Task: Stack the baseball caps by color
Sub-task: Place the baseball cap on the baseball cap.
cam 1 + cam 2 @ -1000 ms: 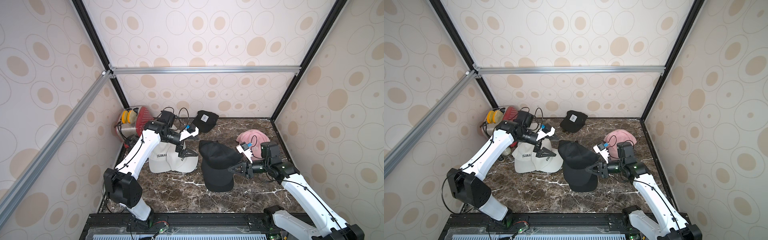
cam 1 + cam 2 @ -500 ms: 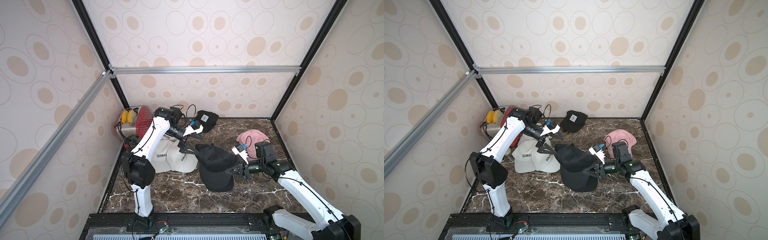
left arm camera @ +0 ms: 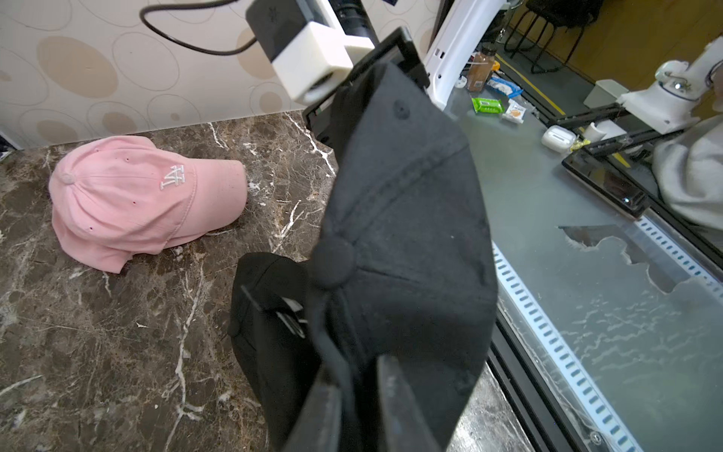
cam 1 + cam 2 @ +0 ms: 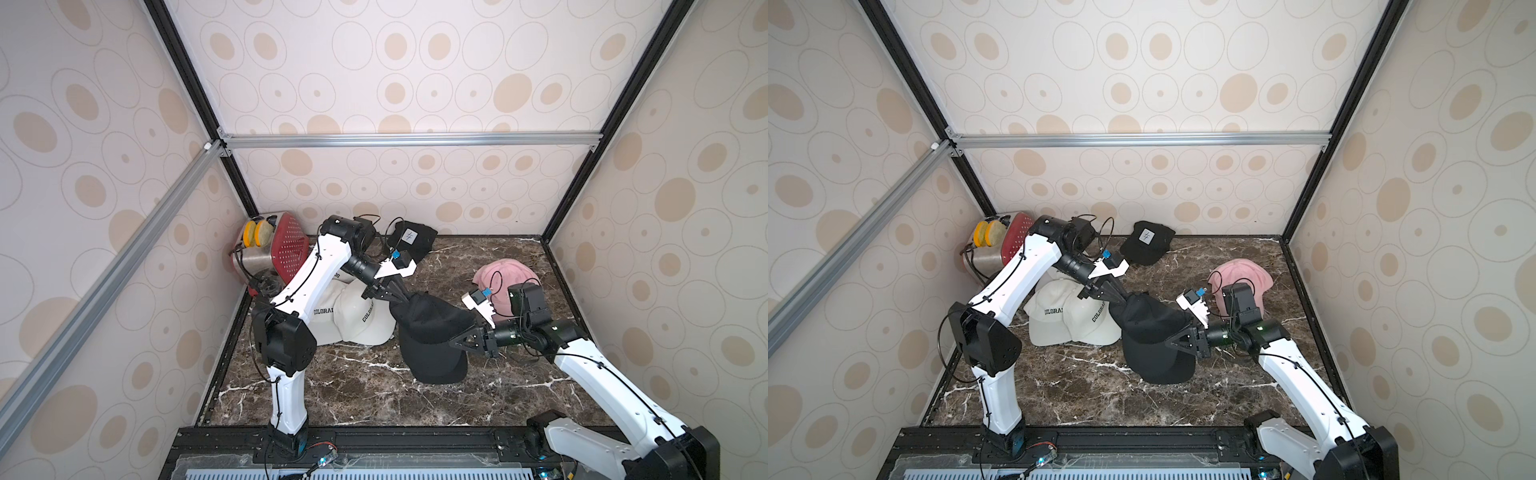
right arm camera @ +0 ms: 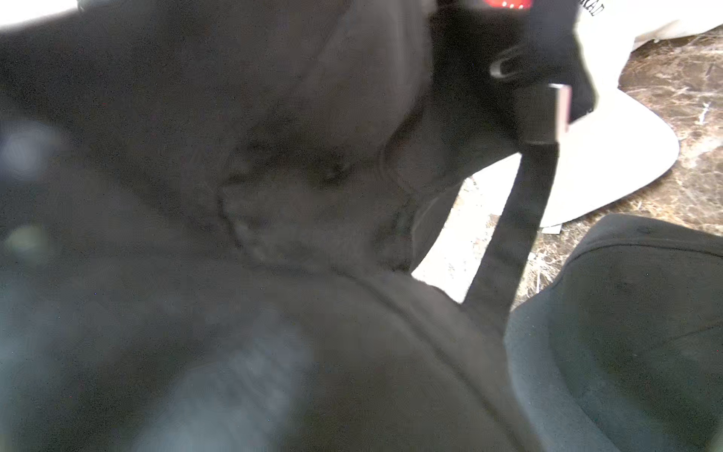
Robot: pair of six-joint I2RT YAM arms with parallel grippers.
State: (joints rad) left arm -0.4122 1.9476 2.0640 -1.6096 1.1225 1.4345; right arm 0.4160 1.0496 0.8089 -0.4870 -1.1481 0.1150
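A black baseball cap [image 4: 432,320] [image 4: 1150,318] hangs stretched between my two grippers above a second black cap [image 4: 436,368] [image 4: 1163,370] lying on the marble table. My left gripper [image 4: 405,300] [image 3: 360,403] is shut on its rear edge, with fabric pinched between the fingers [image 3: 399,407]. My right gripper [image 4: 455,343] [image 4: 1173,343] is shut on its opposite side; black cloth [image 5: 313,195] fills the right wrist view and hides the jaws. White COLORADO caps [image 4: 361,316] [image 4: 1088,320] lie overlapped to the left. A pink cap [image 4: 505,276] [image 3: 129,199] sits at the right. A black cap with a white patch [image 4: 411,239] rests at the back.
A red perforated basket with yellow sponges and a metal pot [image 4: 282,249] fills the back left corner. Patterned walls close in three sides of the table [image 4: 374,399]. The front rail [image 4: 374,440] runs along the near edge.
The left gripper has moved across to the raised black cap's rear edge and shut on it. The right gripper has kept its hold on the cap.
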